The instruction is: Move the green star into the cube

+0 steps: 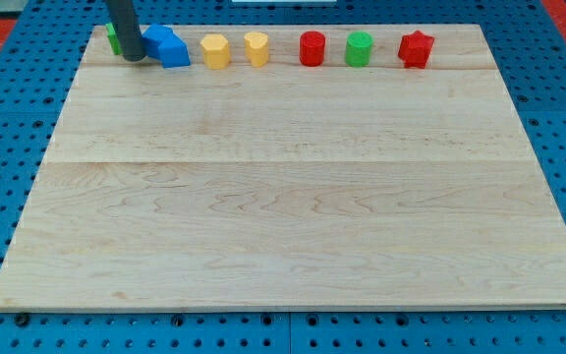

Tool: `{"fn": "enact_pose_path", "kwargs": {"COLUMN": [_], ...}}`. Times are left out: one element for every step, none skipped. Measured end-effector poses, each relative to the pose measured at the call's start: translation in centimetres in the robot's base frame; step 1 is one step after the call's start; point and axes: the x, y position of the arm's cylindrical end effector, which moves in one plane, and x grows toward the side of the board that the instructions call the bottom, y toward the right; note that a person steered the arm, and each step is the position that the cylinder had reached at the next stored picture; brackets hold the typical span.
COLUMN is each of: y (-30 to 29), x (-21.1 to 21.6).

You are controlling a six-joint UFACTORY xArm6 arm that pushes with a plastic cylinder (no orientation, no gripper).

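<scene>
My tip (134, 57) sits between green block (112, 39) and blue block (168, 46).

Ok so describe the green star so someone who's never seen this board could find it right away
Look along the row of blocks at the top edge of the wooden board and go to its far left end. There the green star peeks out from behind the dark rod, whose tip sits beside it, with the blue blocks just right. It is the only green block at that end; the other green block stands between two red ones.
</scene>
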Motion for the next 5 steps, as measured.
{"fn": "enact_pose_path", "kwargs": {"y": [-7.2,-8.9,-6.2,-1.6,9.0], "x": [-0.1,-0.7,-7.3,-5.4,-1.9]}}
